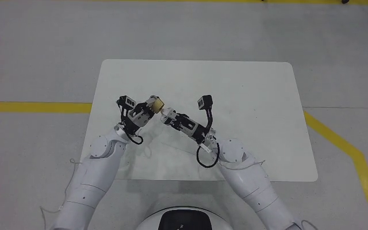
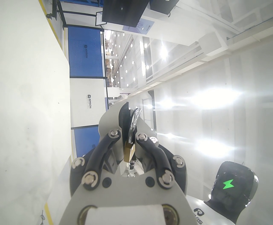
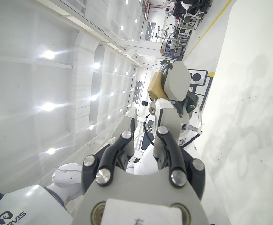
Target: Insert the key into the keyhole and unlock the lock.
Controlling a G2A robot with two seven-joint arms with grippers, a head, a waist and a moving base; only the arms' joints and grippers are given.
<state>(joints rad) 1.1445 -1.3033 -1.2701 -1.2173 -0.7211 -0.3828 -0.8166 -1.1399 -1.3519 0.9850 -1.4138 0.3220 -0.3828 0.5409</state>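
We're in a big robotics lab hall: yellow tape (image 1: 46, 107) lines the grey floor (image 1: 57, 46), blue partition panels (image 2: 85, 53) stand behind. Ceiling lights (image 3: 49, 54) blaze overhead, equipment racks (image 3: 185, 19) crowd the far end.

White table (image 1: 259, 86), grey floor (image 1: 172, 29), yellow line (image 1: 46, 107)

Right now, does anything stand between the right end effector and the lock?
Nothing visible does. The lock, held up by the left end effector, faces the right end effector across a short open gap; only a small metal piece, perhaps the key, lies there.
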